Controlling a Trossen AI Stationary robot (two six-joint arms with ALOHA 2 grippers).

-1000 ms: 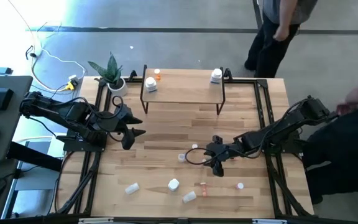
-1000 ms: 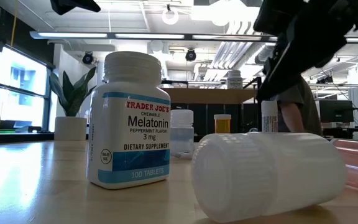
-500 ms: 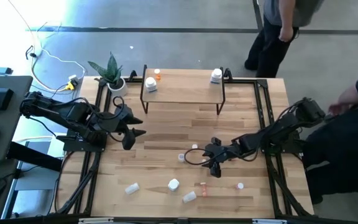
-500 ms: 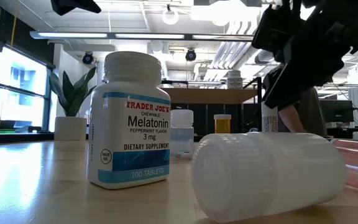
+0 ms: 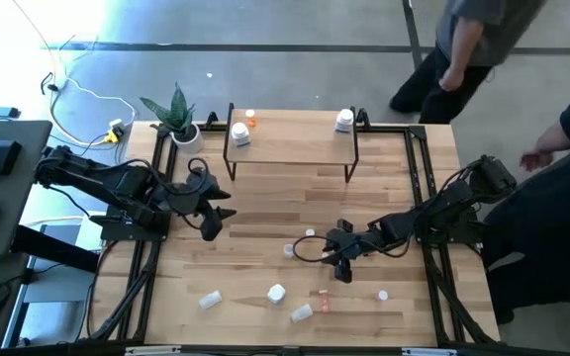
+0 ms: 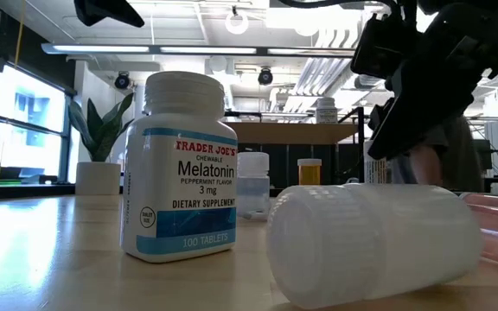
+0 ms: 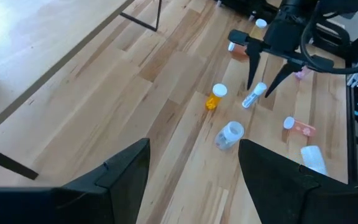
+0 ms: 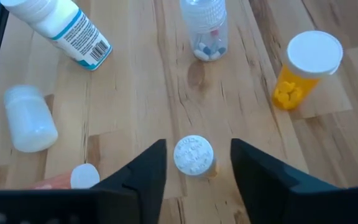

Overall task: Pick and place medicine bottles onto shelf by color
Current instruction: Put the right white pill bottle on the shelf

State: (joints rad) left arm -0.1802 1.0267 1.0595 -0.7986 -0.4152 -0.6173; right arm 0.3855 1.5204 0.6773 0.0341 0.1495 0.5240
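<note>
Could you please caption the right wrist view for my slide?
Right gripper straddles a white-capped bottle on the wooden table, jaws not yet touching it.

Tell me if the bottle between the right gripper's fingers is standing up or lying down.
Upright: the right wrist view looks onto the small bottle's round white cap, between the right gripper's fingers.

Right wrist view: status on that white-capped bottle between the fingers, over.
Right hand open, straddling white-capped bottle, not gripping yet. Left hand open, waiting over table's left side. Orange bottle nearby, clear of the grasp.
</note>
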